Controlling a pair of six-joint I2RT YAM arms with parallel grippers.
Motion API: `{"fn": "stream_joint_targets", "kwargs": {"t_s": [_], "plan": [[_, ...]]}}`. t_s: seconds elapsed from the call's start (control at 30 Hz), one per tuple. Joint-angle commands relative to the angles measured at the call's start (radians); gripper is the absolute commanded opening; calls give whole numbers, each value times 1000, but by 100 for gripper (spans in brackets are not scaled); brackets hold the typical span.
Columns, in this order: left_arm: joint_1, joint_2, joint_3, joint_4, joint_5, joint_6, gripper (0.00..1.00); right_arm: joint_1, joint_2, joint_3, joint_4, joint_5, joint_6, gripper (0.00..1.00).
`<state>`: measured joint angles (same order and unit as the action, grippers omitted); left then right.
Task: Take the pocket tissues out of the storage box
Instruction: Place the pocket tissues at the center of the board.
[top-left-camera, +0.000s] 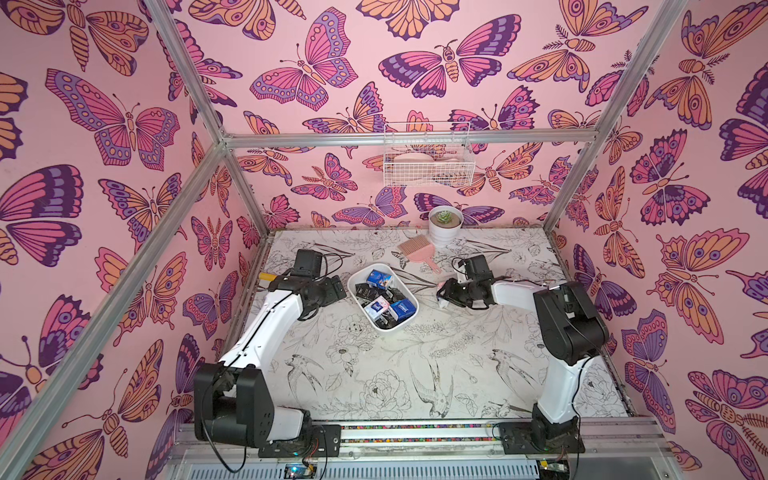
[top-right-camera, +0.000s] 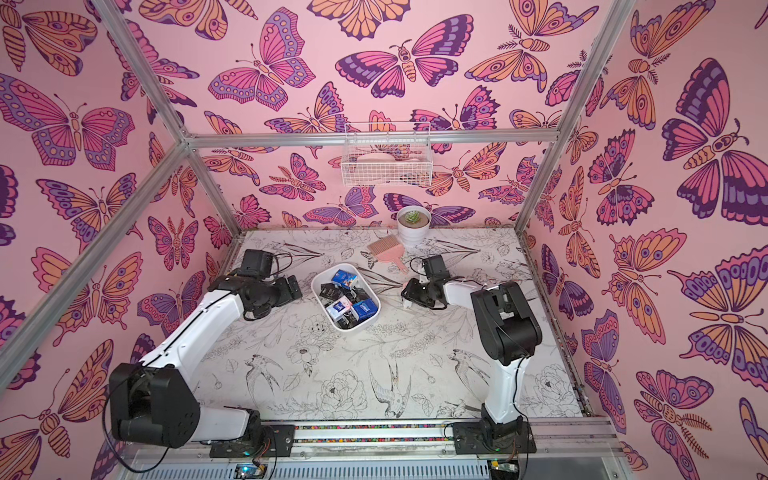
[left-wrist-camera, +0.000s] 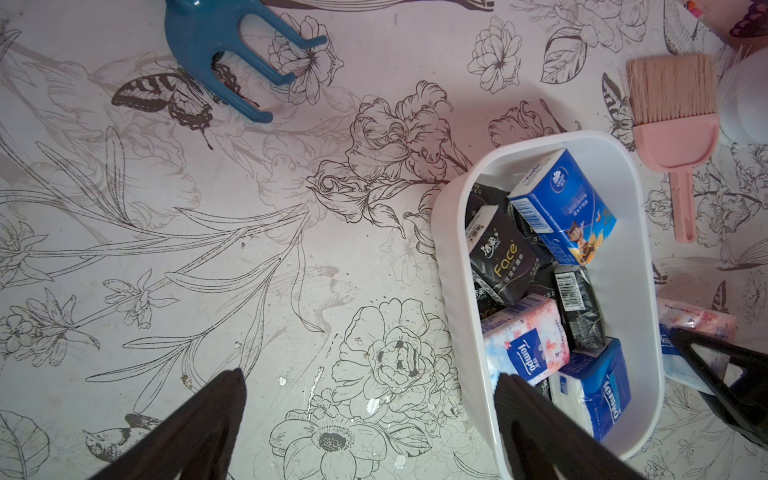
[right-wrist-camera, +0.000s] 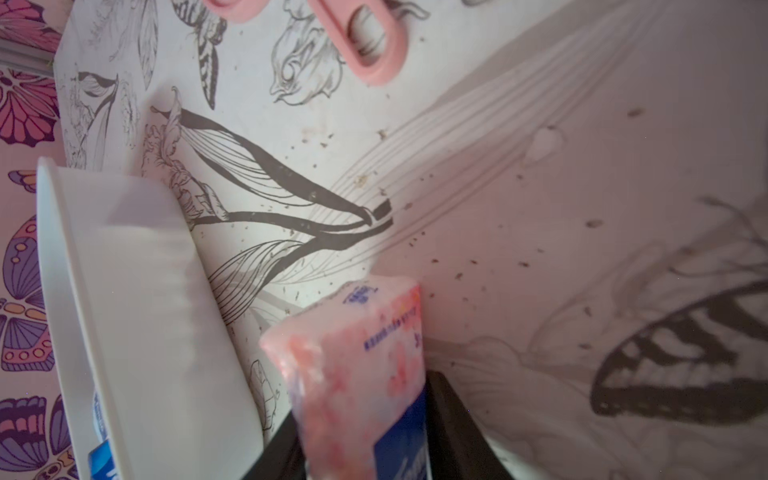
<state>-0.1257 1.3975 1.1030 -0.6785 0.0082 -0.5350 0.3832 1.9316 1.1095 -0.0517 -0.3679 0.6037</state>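
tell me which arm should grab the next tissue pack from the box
Left. The left gripper is open and empty, both fingers still just left of the storage box. The right gripper is outside the box with a pink pack between its jaws.

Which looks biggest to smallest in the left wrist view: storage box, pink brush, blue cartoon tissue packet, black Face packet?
1. storage box
2. pink brush
3. blue cartoon packet
4. black Face packet

The last two look close; the black one is partly overlapped, so that order is unsure.
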Motion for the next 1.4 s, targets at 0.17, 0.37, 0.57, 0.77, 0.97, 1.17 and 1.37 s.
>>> {"fn": "stream_joint_targets", "kwargs": {"t_s": [0.17, 0.37, 0.57, 0.77, 0.97, 1.17, 1.37], "plan": [[-3, 7, 18, -15, 9, 11, 100, -43, -141, -19, -188, 153, -88, 60], [-3, 11, 21, -14, 21, 9, 100, -43, -191, 1, -280, 216, -152, 63], [-5, 6, 15, -14, 28, 11, 100, -43, -161, -2, -290, 238, -173, 54], [-4, 3, 11, -15, 32, 12, 100, -41, -102, 24, -271, 238, -204, 46], [-5, -6, 4, -15, 36, 18, 100, -42, -32, 80, -305, 234, -260, 38], [-6, -19, -9, -13, 27, 23, 100, -40, -40, 107, -330, 241, -296, 40], [-5, -32, -15, -15, 14, 30, 100, -7, -148, 139, -385, 273, -316, 47]]}}
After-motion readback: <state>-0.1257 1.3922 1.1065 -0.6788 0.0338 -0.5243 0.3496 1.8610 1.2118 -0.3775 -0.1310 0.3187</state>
